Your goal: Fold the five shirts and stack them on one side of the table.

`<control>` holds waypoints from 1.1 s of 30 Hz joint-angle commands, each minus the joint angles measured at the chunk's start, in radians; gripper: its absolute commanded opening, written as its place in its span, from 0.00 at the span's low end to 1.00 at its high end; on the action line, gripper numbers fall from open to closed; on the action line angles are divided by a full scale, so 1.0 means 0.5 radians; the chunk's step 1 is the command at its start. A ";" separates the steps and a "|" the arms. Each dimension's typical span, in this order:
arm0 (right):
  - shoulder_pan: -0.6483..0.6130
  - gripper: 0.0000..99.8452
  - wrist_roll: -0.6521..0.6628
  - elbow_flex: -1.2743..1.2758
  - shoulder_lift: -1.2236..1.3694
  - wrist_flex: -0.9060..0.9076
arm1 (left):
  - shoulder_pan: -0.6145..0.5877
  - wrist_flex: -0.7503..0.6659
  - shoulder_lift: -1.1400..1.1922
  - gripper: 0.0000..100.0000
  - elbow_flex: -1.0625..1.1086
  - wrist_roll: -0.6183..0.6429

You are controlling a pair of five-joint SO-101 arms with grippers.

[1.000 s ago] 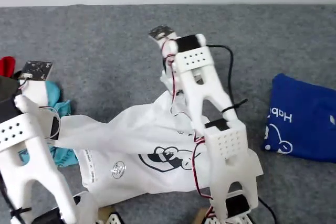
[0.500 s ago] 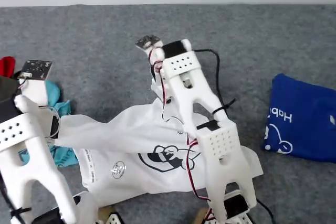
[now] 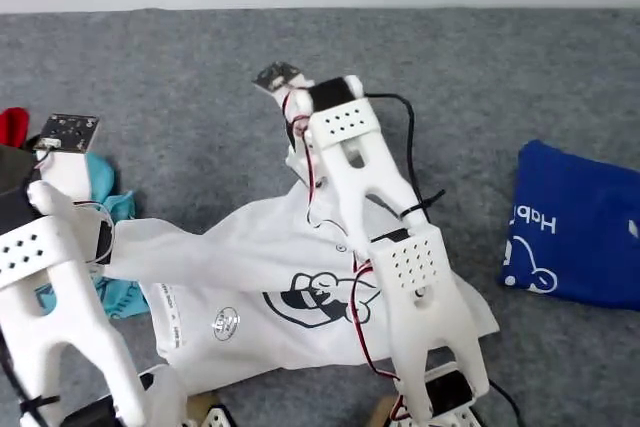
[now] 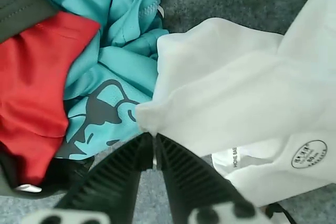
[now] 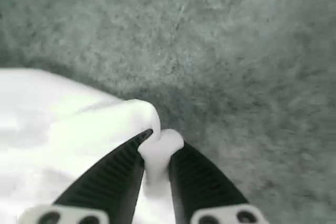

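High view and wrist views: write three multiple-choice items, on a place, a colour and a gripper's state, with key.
1. Where on the table is the blue shirt? A left edge; B far middle; C right edge.
2. What colour lies beside the red shirt? A teal; B yellow; C purple.
3. The right gripper is: A open; B shut on the white shirt; C shut on the red shirt.
C, it lies at the right; A, teal cloth touches the red; B, its fingers pinch white cloth.
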 commanded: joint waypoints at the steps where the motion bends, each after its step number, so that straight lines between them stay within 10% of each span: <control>1: 0.094 0.01 0.049 -0.279 -0.051 0.137 | -0.009 -0.037 -0.080 0.00 -0.023 -0.021; 16: 0.520 0.01 0.101 -0.362 -0.941 0.121 | 0.574 -0.328 -0.064 0.00 -0.796 0.384; 26: 0.750 0.01 0.098 -0.362 -1.287 -0.121 | 0.601 -0.930 -0.055 0.00 -1.020 0.381; 33: 0.747 0.01 0.092 -0.362 -1.401 -0.238 | 0.605 -0.838 0.236 0.00 -1.637 0.384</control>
